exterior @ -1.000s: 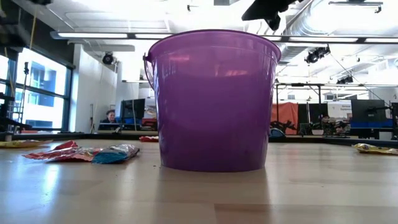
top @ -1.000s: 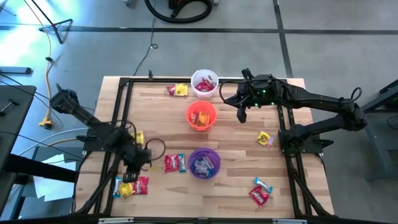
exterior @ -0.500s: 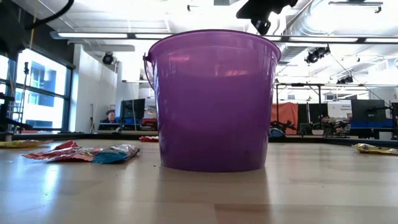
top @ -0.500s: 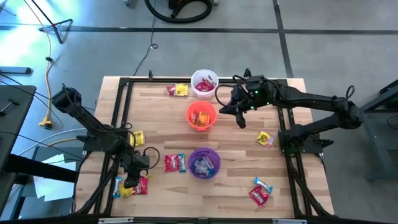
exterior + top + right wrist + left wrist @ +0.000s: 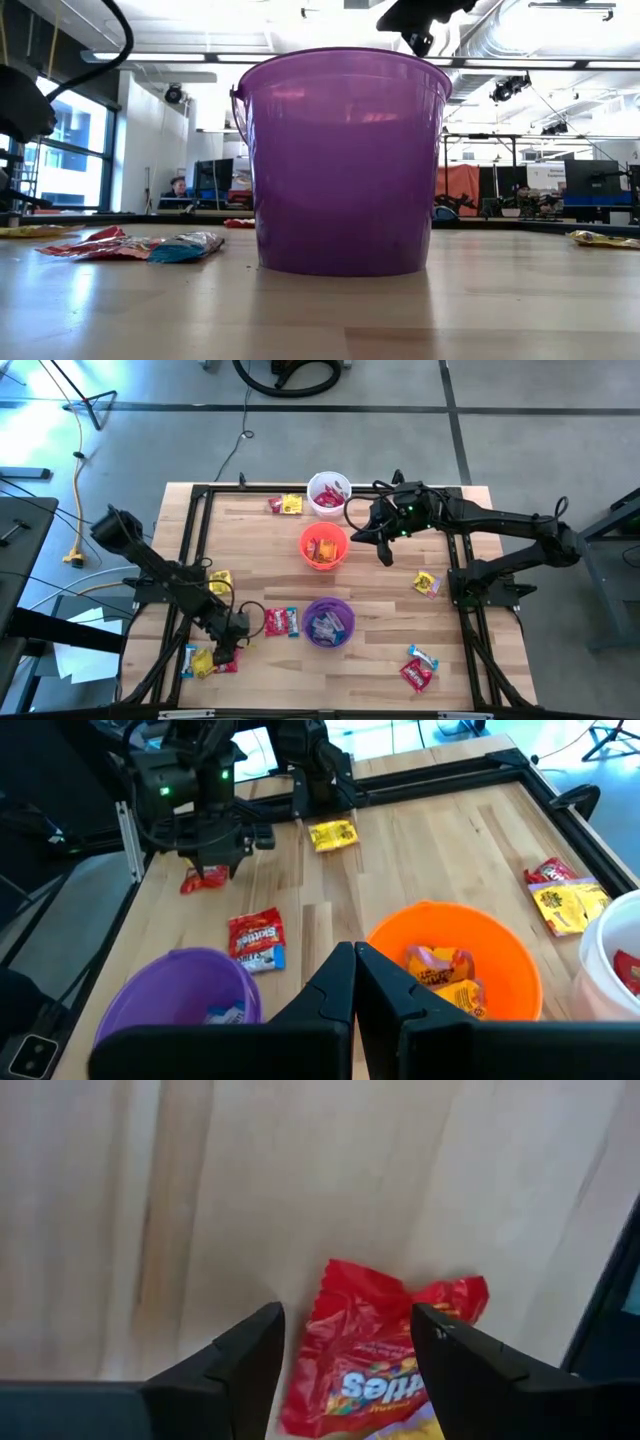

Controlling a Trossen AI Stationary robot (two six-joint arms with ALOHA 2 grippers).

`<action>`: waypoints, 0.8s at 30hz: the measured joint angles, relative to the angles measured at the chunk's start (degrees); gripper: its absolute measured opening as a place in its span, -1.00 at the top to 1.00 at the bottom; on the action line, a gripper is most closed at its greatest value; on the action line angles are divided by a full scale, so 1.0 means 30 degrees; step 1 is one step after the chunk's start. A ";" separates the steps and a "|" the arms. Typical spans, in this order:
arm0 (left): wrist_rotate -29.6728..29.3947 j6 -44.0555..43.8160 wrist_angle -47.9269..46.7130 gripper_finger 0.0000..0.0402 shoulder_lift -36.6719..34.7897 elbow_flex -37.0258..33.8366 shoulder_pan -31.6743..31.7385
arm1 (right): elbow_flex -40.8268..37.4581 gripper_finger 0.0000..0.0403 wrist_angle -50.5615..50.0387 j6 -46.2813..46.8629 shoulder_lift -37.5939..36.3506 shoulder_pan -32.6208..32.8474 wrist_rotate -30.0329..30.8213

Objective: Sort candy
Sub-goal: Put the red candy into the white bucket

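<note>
Dark jointed arms [image 5: 160,570], looping black cables, possibly green lights

A grey tiled floor [image 5: 560,420] surrounds the pale wooden table [image 5: 380,660]. Far behind, long ceiling strip lights [image 5: 170,56] glow, tall windows [image 5: 60,150] stand at left, and desks with dark monitors [image 5: 590,180] at right.

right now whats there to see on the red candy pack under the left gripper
The red candy pack is a flat, shiny, crinkled wrapper with white lettering and small coloured sweets printed on it. It lies flat on the wooden table near the front left corner, one end twisted up, with a yellow wrapper overlapping its near edge. The left gripper hangs above it, fingers open on either side, not gripping it.
</note>
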 joint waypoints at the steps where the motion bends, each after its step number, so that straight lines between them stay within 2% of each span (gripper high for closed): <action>1: 0.0069 -0.0005 0.0137 -0.02 0.0227 0.0003 -0.0006 | 0.0000 1.00 0.0001 -0.0021 0.0000 0.0004 0.0009; 4: 0.0104 -0.0012 0.0246 0.02 0.0767 0.0066 -0.0104 | 0.0000 1.00 -0.0010 -0.0041 0.0000 -0.0004 0.0062; 7: -0.0118 0.0031 0.0032 0.16 0.0879 0.0060 -0.0324 | 0.0000 1.00 -0.0018 -0.0055 0.0000 -0.0016 0.0157; 12: -0.0457 0.0477 0.0160 0.62 0.0939 0.0007 -0.0819 | 0.0000 1.00 -0.0010 -0.0062 0.0000 -0.0018 0.0171; 15: -0.0012 0.0929 0.0536 0.91 0.0983 0.0000 -0.0901 | 0.0000 1.00 -0.0011 -0.0090 0.0000 -0.0018 0.0192; 19: 0.0719 0.1269 0.0400 0.97 0.0636 -0.0015 -0.0839 | 0.0000 1.00 -0.0011 -0.0404 0.0000 -0.0018 0.0568; 24: 0.1268 0.1822 -0.2439 1.00 -0.1232 0.1096 -0.0373 | 0.0000 1.00 -0.0004 -0.0556 0.0000 -0.0018 0.0703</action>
